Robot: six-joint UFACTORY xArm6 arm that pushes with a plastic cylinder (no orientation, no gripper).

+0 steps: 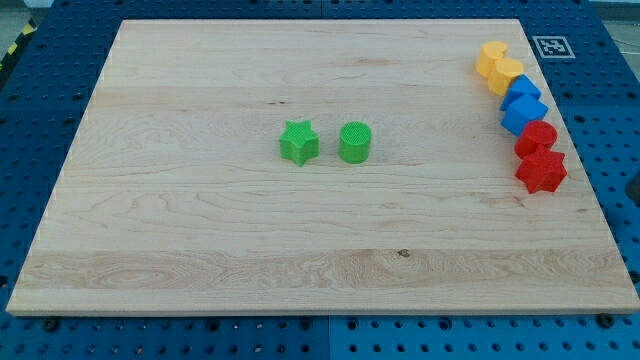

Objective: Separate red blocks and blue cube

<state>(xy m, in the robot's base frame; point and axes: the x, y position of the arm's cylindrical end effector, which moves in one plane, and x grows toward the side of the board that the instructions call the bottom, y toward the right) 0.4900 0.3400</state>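
Observation:
Two red blocks sit at the view's right edge of the wooden board (pixel 200 230): a rounded red block (pixel 537 137) and, just below it, a red star (pixel 541 171), touching each other. A blue cube (pixel 522 114) touches the upper red block from above, with a second blue block (pixel 521 89) right above it. My tip does not show in the camera view.
Two yellow blocks (pixel 491 59) (pixel 505 75) top the column at the view's right. A green star (pixel 298 142) and a green cylinder (pixel 355 142) stand near the board's middle. A fiducial tag (pixel 552 46) lies off the board's top right corner.

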